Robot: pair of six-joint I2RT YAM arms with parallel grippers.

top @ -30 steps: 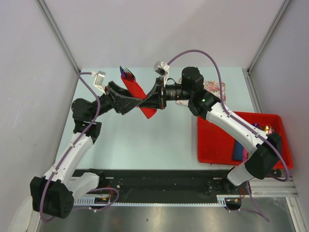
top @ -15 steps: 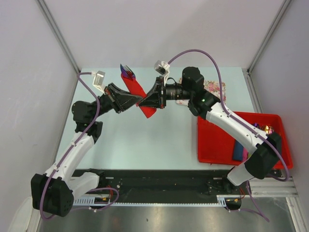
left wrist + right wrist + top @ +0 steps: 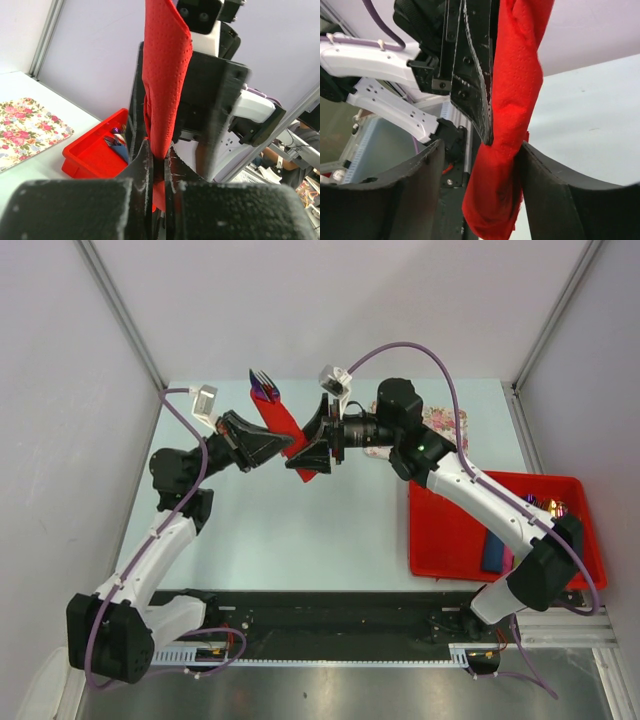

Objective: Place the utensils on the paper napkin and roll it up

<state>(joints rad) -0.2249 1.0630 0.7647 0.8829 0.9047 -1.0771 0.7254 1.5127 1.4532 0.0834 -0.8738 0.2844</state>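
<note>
Two claws meet in mid-air above the far half of the table (image 3: pixel 300 530). My left claw (image 3: pixel 159 167) is pressed together on the rolled red paper napkin (image 3: pixel 166 75). The fingers pinch it partway along, and the roll stands up out of the jaws in the left wrist view. My right claw (image 3: pixel 480 147) is spread, with one finger on each side of the same roll and the low end of the paper hanging between them. One finger looks to be touching the paper; the other is apart from it.

The napkin is off the table and tilted — top end toward the far left, bottom end down by the right claw. The utensils (image 3: pixel 264 387) are inside the roll. Only dark purple-blue ends with fork tines poke out of the top end, and I can't tell how many pieces there are.

Further out, a floral mat (image 3: pixel 447 424) lies flat at the far right of the table, partly behind my right arm. A red tray (image 3: pixel 450 540) sits at the near right with a blue roll (image 3: pixel 492 552) in it and a pink roll (image 3: pixel 508 559) just beside that. Shiny cutlery (image 3: pixel 548 506) lies in its far corner.
</note>
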